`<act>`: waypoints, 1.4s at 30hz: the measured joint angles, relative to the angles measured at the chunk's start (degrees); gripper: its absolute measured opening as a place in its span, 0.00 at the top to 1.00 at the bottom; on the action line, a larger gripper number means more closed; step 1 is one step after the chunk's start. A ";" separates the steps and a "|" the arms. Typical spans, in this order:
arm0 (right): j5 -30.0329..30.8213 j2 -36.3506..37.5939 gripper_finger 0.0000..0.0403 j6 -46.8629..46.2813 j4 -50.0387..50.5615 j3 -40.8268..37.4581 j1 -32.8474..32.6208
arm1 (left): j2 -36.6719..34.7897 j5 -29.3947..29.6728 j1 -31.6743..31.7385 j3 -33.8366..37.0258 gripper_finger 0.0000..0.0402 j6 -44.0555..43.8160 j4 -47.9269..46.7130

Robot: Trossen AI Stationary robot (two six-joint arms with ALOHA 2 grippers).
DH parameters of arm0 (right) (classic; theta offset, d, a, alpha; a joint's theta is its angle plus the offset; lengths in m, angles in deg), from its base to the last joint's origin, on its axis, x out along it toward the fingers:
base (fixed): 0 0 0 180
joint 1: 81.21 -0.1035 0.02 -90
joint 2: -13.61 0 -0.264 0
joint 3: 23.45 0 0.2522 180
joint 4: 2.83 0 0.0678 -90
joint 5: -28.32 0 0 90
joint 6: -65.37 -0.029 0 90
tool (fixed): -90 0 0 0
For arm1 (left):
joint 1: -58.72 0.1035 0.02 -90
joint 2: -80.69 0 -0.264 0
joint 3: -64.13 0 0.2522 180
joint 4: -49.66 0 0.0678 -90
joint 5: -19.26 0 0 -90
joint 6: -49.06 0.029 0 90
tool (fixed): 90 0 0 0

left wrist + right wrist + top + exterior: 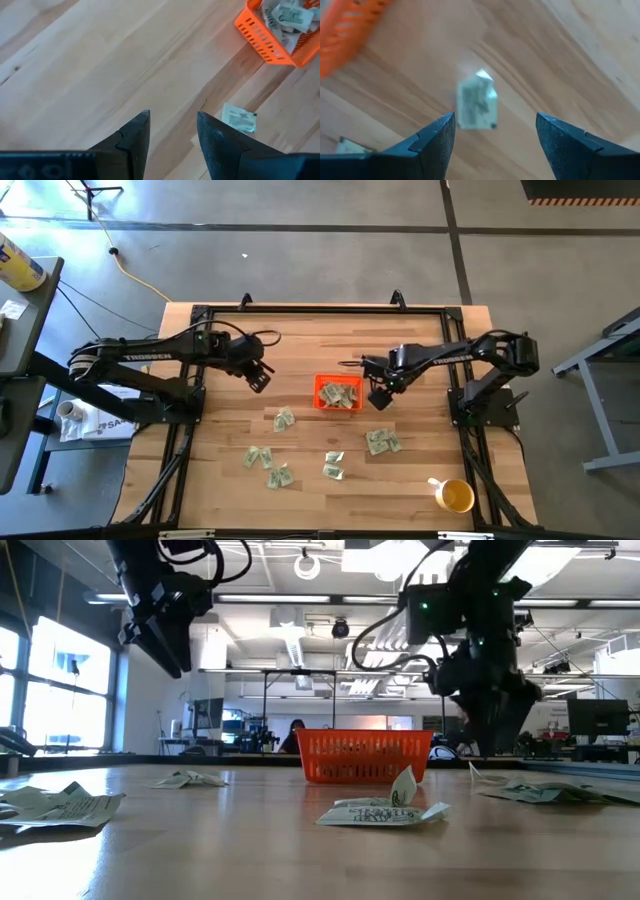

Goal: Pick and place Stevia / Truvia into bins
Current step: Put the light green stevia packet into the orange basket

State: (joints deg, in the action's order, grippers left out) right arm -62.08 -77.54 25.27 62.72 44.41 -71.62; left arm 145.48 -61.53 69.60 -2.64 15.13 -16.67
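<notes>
The orange bin (338, 393) sits mid-table with several Stevia packets (340, 396) inside. More packets lie loose on the wood nearer the front: one (284, 419), a pair (381, 441), and others (268, 465) (333, 465). My left gripper (258, 377) hangs open left of the bin, above bare wood, with one packet (240, 119) lying ahead of it. My right gripper (380, 397) stands open just right of the bin, pointing down. A crumpled packet (477, 102) shows below the gap between its fingers, touching neither.
A yellow cup (455, 496) stands at the front right corner. A black frame (320, 310) borders the tabletop. In the low view the bin (365, 755) stands behind a folded packet (385, 810). Bare wood lies between the bin and the left gripper.
</notes>
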 joint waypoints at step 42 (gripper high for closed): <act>7.13 0.42 0.95 -1.89 -12.32 4.79 -4.43 | -2.25 -1.42 0.00 0.23 0.51 1.11 0.91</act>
State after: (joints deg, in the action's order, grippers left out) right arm -54.95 -77.13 23.38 50.40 49.21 -76.05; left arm 143.23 -62.95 69.60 -2.40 16.24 -15.76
